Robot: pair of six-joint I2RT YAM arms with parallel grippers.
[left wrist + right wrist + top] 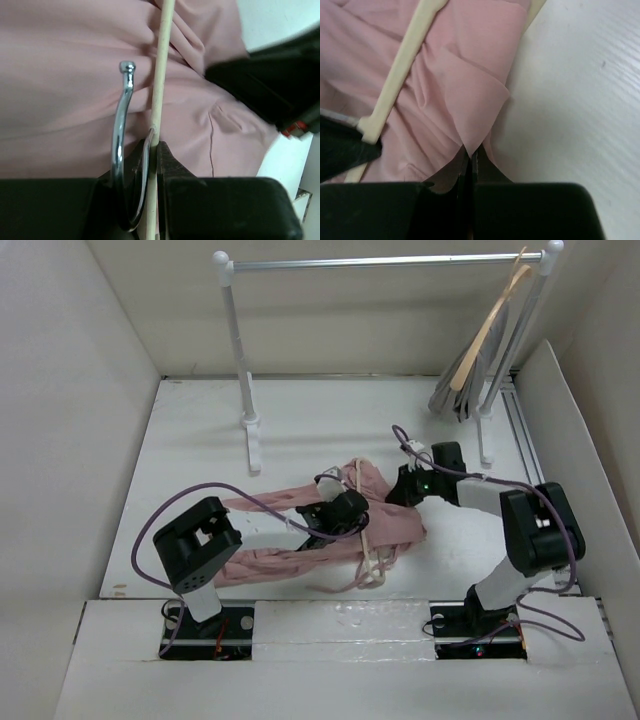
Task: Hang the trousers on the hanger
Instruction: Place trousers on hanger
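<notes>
Trousers (392, 525) lying left-right, hanger (366, 538) crossing near-far

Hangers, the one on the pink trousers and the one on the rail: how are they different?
The cream hanger is thin and pale; the tan hanger is darker and broader. The cream hanger lies on the trousers, pinched by the left claw; the tan hanger hangs from the rail with a grey garment. Both are clothes hangers.

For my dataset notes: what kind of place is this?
Probably a robot test cell: white panels enclose the table, a garment rail stands on it, and the left arm and right arm are mounted at its edge.
</notes>
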